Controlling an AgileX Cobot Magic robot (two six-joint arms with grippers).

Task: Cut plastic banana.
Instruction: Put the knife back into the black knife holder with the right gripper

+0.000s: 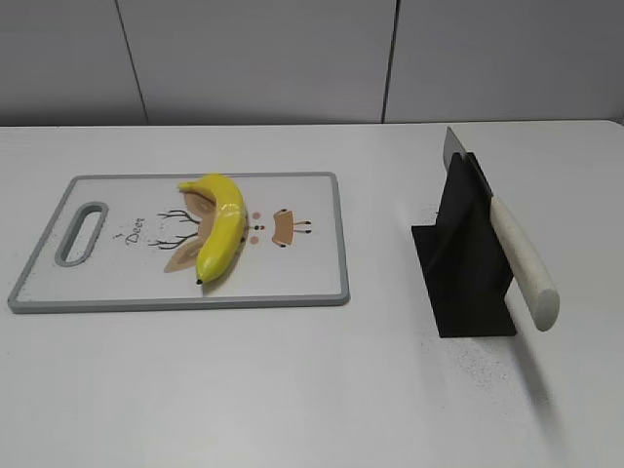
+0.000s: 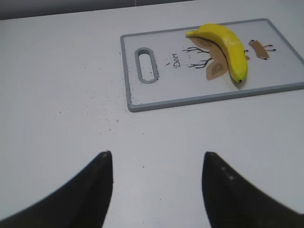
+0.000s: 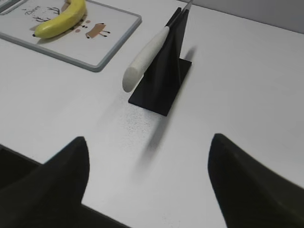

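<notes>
A yellow plastic banana (image 1: 218, 227) lies whole on a grey-rimmed cutting board (image 1: 322, 289) at the left of the table. It also shows in the left wrist view (image 2: 227, 49) and the right wrist view (image 3: 61, 20). A knife with a white handle (image 1: 525, 263) rests slanted in a black stand (image 1: 466, 265) at the right, its handle pointing to the front; it also shows in the right wrist view (image 3: 144, 58). My left gripper (image 2: 156, 161) is open and empty above bare table in front of the board. My right gripper (image 3: 148, 147) is open and empty in front of the stand. Neither gripper shows in the exterior view.
The cutting board (image 2: 137, 102) has a handle slot (image 2: 146, 65) at its left end and a deer drawing. The black stand (image 3: 162, 78) rises from a flat base. A grey wall runs behind the white table (image 1: 292, 390).
</notes>
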